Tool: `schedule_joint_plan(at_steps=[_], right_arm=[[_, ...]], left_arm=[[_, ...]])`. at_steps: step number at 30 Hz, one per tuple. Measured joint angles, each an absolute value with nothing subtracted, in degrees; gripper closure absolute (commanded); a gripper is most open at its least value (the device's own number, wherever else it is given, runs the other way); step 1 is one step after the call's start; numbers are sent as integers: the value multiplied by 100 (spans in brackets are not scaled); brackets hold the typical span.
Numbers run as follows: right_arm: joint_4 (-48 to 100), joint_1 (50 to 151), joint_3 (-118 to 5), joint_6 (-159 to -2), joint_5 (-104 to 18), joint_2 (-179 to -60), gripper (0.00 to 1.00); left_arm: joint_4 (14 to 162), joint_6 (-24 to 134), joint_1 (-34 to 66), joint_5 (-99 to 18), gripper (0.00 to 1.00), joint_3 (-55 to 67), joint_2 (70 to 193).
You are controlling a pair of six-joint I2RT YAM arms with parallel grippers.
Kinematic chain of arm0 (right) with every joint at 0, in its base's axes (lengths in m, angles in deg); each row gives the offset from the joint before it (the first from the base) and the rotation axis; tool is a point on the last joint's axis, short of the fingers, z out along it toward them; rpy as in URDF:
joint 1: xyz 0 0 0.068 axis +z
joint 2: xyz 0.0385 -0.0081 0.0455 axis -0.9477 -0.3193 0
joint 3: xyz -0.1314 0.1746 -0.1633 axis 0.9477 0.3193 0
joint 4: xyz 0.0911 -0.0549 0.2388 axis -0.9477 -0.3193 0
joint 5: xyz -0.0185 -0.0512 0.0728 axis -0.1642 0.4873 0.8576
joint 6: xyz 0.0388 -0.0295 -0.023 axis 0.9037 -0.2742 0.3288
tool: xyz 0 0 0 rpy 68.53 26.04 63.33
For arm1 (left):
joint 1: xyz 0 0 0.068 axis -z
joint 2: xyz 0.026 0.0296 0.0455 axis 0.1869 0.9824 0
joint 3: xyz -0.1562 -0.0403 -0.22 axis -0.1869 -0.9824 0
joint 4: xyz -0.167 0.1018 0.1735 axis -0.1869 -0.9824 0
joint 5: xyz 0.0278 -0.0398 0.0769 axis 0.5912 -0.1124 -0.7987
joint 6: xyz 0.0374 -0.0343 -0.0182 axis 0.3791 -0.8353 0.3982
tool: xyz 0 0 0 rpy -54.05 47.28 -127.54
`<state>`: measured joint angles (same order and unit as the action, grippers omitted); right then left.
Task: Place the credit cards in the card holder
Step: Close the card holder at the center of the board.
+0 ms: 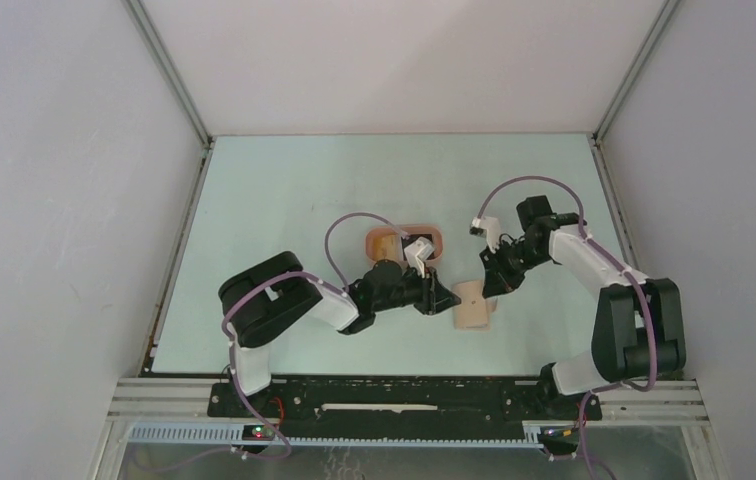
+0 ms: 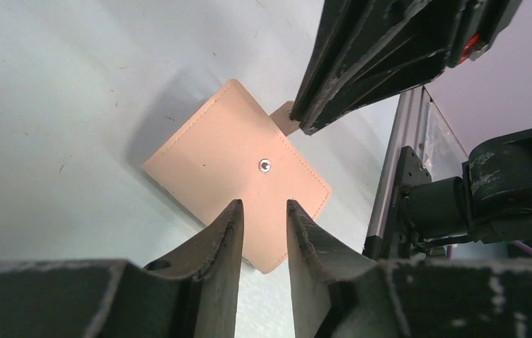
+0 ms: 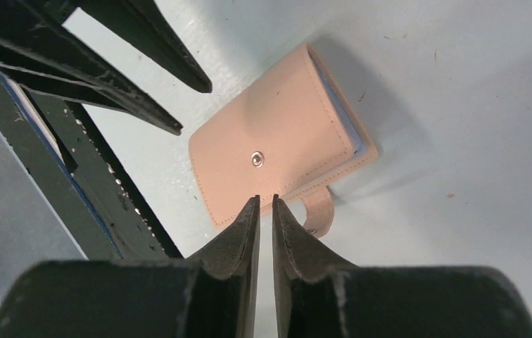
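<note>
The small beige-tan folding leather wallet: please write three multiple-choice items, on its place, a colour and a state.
1. Where is the beige-tan leather wallet? A clamped in the left gripper; B flat on the pale green table between the grippers; C hanging from the right gripper.
2. Its round snap stud is: A silver; B red; C blue.
3. Its strap tab is: A fastened; B loose, sticking out; C torn off.
Key: B, it lies flat between them; A, the metal shines silver; B, it juts past the edge.
</note>
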<state>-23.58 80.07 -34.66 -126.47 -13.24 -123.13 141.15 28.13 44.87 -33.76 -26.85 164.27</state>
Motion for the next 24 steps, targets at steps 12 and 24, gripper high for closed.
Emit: schedule_joint_plan(at_steps=[12,24], right_arm=[[-2400,7491,-3469,-12415,-1444,-11795,61],[-2435,7456,-3469,-12098,-1757,-11887,52]], left_arm=[[14318,2942,4589,-3610,67,-2713,16425],[13997,3532,4976,-4213,67,-2707,16420]])
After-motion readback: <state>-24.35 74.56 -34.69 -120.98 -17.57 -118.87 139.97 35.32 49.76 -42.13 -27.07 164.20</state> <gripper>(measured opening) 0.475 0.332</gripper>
